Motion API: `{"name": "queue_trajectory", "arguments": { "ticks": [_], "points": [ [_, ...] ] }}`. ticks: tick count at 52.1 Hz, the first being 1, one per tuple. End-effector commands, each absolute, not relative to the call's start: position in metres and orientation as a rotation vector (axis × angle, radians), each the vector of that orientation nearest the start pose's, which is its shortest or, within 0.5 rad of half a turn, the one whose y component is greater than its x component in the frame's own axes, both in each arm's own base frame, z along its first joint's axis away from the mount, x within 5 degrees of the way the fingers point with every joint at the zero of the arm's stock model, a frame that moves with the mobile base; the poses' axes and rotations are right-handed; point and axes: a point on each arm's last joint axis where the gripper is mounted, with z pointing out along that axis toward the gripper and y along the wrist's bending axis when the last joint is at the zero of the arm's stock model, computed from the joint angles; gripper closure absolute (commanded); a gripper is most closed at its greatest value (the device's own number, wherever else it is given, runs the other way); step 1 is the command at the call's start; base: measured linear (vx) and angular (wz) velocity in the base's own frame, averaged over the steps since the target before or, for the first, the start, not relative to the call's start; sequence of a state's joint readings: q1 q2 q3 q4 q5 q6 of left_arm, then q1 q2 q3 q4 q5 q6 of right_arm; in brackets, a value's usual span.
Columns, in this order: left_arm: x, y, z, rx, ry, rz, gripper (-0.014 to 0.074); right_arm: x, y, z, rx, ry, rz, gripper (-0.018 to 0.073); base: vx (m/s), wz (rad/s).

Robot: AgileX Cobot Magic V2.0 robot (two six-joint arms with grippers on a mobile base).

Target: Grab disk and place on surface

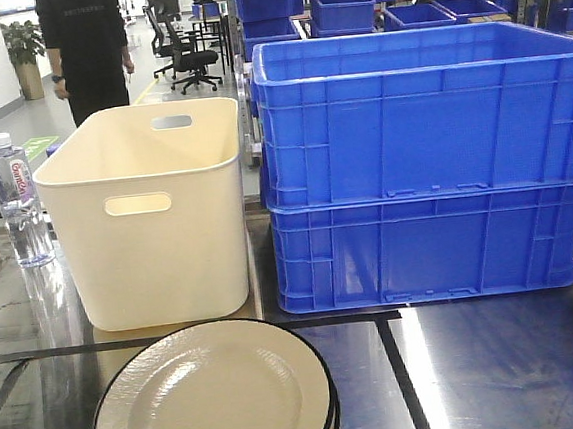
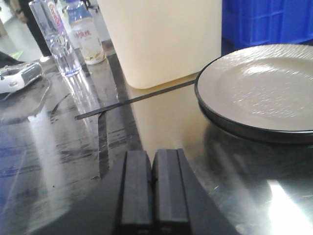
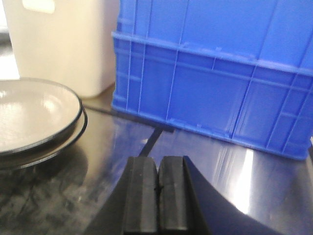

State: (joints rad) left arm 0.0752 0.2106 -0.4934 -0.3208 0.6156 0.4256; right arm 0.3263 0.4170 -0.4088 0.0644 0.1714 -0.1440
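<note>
The disk (image 1: 214, 396) is a round cream plate with a thin black rim and a shallow dished centre; it lies flat and upright on top of at least one more plate of the same kind, whose black edge shows beneath it; the stack rests on the worktop (image 1: 501, 366), a shiny grey steel surface crossed by black tape lines, near its front edge, left of centre.
</note>
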Motion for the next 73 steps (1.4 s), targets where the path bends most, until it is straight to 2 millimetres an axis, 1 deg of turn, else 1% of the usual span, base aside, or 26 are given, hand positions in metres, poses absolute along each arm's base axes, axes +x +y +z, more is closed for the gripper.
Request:
{"name": "queue_trajectory", "arguments": {
  "ticks": [1, 4, 10, 35, 38, 43, 49, 54, 55, 56, 60, 68, 70, 73],
  "points": [
    [0.042, -0.014, 0.32, 0.166, 1.67, -0.023, 0.0598, 0.081, 0.027, 0.322, -0.287, 1.408, 0.198, 0.0568, 0.0, 0.0],
    [0.04, -0.014, 0.317, 0.168, 1.674, -0.025, 0.0598, 0.077, 0.026, 0.32, -0.277, 1.373, 0.201, 0.0568, 0.0, 0.0],
    [0.04, -0.014, 0.314, 0.177, 1.695, -0.028, 0.0598, 0.074, 0.024, 0.318, -0.275, 1.362, 0.201, 0.0568, 0.0, 0.0],
    [0.04, -0.015, 0.314, 0.181, 1.702, -0.026, 0.0598, 0.074, 0.025, 0.318, -0.275, 1.365, 0.201, 0.0568, 0.0, 0.0],
    [0.04, -0.013, 0.313, 0.192, 1.708, 0.007, 0.0598, 0.074, 0.025, 0.318, -0.275, 1.365, 0.201, 0.0568, 0.0, 0.0],
    [0.038, -0.007, 0.308, 0.227, 1.708, 0.146, 0.0598, 0.074, 0.025, 0.318, -0.275, 1.365, 0.201, 0.0568, 0.0, 0.0],
    [0.033, -0.006, 0.293, 0.155, 1.672, 0.096, 0.0598, 0.074, 0.025, 0.318, -0.276, 1.366, 0.201, 0.0568, 0.0, 0.0],
    [0.031, -0.004, 0.274, 0.081, 1.564, 0.046, 0.0598, 0.074, 0.025, 0.318, -0.276, 1.366, 0.201, 0.0568, 0.0, 0.0],
    [0.032, -0.004, 0.268, 0.069, 1.554, 0.034, 0.0598, 0.074, 0.025, 0.318, -0.276, 1.366, 0.201, 0.0568, 0.0, 0.0],
    [0.034, -0.004, 0.265, 0.056, 1.538, 0.029, 0.0598, 0.074, 0.025, 0.318, -0.276, 1.366, 0.201, 0.0568, 0.0, 0.0],
    [0.045, -0.002, 0.241, -0.014, 1.553, -0.015, 0.0598, 0.074, 0.025, 0.318, -0.276, 1.367, 0.201, 0.0568, 0.0, 0.0],
    [0.056, 0.0, 0.199, -0.103, 1.521, -0.097, 0.0598, 0.074, 0.024, 0.318, -0.276, 1.366, 0.201, 0.0568, 0.0, 0.0],
    [0.056, 0.0, 0.195, -0.11, 1.535, -0.107, 0.0598, 0.074, 0.024, 0.318, -0.276, 1.366, 0.201, 0.0568, 0.0, 0.0],
    [0.056, 0.0, 0.194, -0.082, 1.575, -0.079, 0.0598, 0.074, 0.024, 0.318, -0.276, 1.365, 0.201, 0.0568, 0.0, 0.0]
  ]
}}
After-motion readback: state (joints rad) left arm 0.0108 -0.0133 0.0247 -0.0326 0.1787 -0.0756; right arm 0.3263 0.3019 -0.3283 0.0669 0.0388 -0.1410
